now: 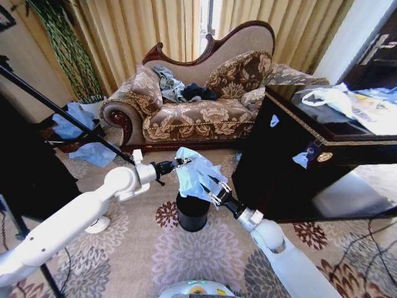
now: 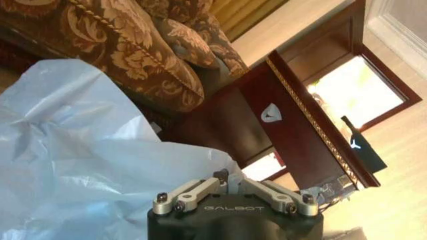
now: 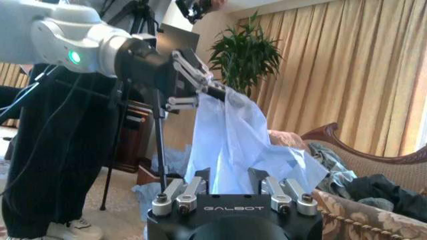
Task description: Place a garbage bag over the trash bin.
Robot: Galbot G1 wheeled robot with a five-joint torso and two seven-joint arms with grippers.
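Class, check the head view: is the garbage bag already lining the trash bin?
No, only the left gripper holds the garbage bag bunched above the trash bin.

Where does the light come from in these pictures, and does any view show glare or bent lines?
Head view: daylight comes through the gap in the curtains behind the sofa; straight edges bow near the frame's sides. Left wrist view: bright openings beyond the dark cabinet are washed out. Right wrist view: backlit curtains glow, and the garbage bag shows light through it.
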